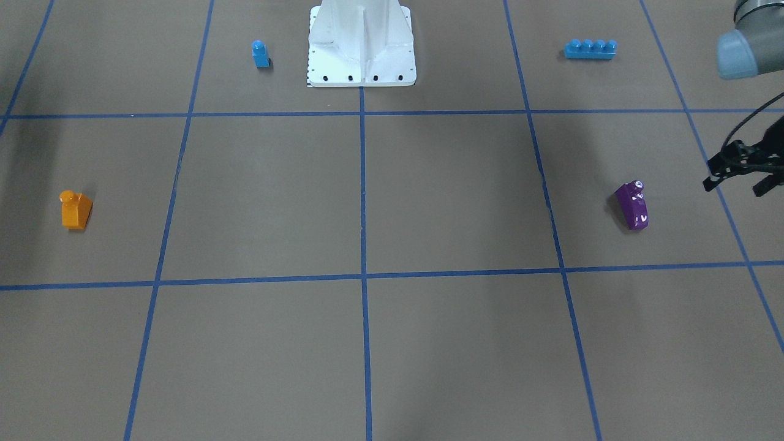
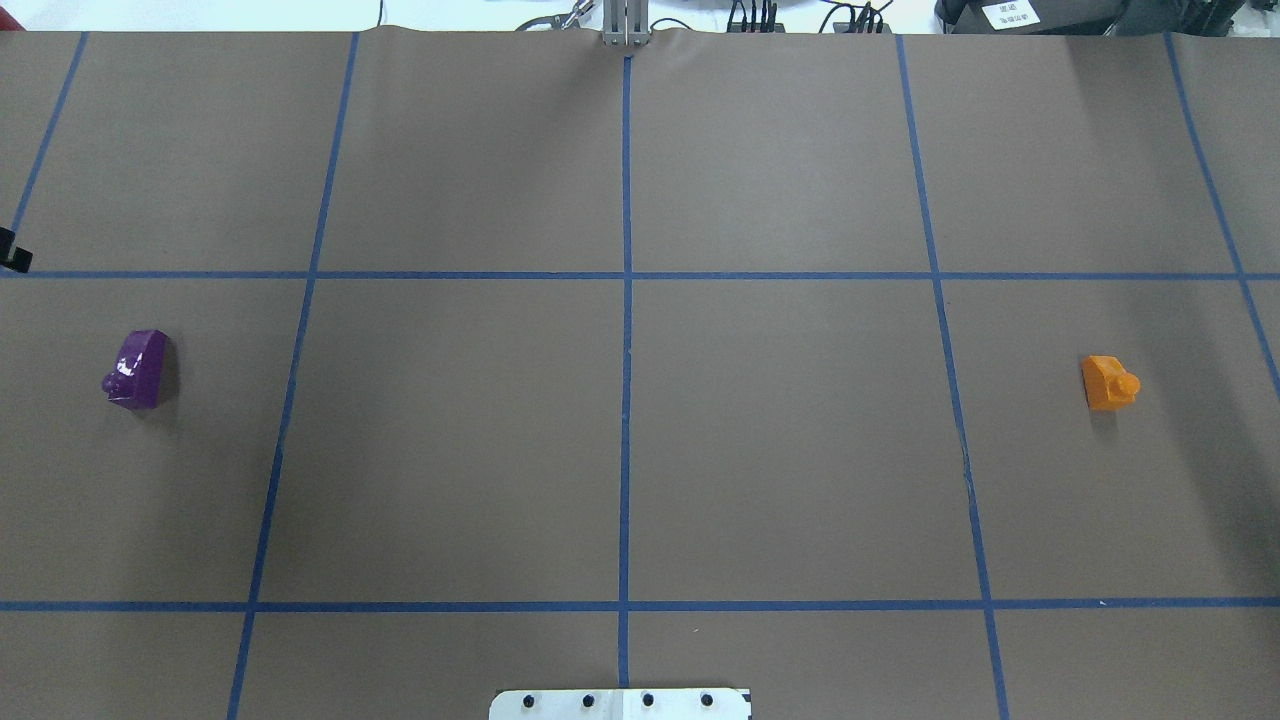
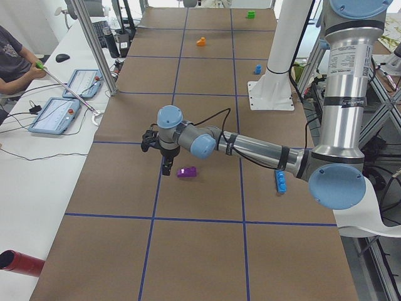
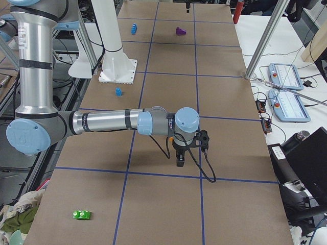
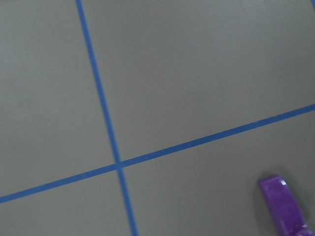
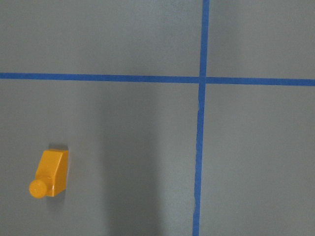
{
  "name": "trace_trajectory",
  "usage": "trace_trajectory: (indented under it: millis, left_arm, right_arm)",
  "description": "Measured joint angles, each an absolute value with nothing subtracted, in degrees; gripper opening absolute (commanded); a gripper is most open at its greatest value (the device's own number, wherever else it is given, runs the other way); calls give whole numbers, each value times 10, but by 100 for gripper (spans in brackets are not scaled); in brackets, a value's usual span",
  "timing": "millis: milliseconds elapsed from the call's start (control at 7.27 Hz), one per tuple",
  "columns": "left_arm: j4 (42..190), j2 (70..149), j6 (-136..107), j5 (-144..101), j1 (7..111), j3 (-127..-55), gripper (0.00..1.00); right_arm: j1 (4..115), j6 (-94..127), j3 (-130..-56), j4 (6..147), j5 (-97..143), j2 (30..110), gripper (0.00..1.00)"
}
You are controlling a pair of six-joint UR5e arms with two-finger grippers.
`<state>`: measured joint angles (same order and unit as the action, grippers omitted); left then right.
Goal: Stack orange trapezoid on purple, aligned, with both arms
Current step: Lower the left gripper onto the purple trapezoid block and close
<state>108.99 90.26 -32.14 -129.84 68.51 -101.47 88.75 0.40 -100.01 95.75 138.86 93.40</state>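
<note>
Well apart, glossy orange trapezoid (image 1: 76,211); glossy purple (image 1: 633,206)

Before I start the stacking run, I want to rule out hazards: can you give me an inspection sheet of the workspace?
Surface: brown paper-covered table with a blue tape grid.
Job's things: orange trapezoid and purple sit far apart, unstacked.
Clutter: small blue single-stud brick, long blue four-stud brick, green brick.
Grippers: left gripper near the purple, not touching; right gripper above the table; both open.
Cables: black cable loops at each wrist.
Surroundings: white pedestal, teach pendants, seated person at the side desk.
</note>
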Motion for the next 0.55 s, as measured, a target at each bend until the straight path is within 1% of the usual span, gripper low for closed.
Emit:
trace_trajectory:
  millis: [275, 550]
  left_arm:
    - [1137, 883, -451, -1242, 602, -1021, 100]
    - [1177, 867, -521, -1202, 546, -1016, 100]
  right_arm:
    - [888, 14, -998, 951, 1393, 931, 100]
    - [888, 18, -998, 950, 1395, 930, 100]
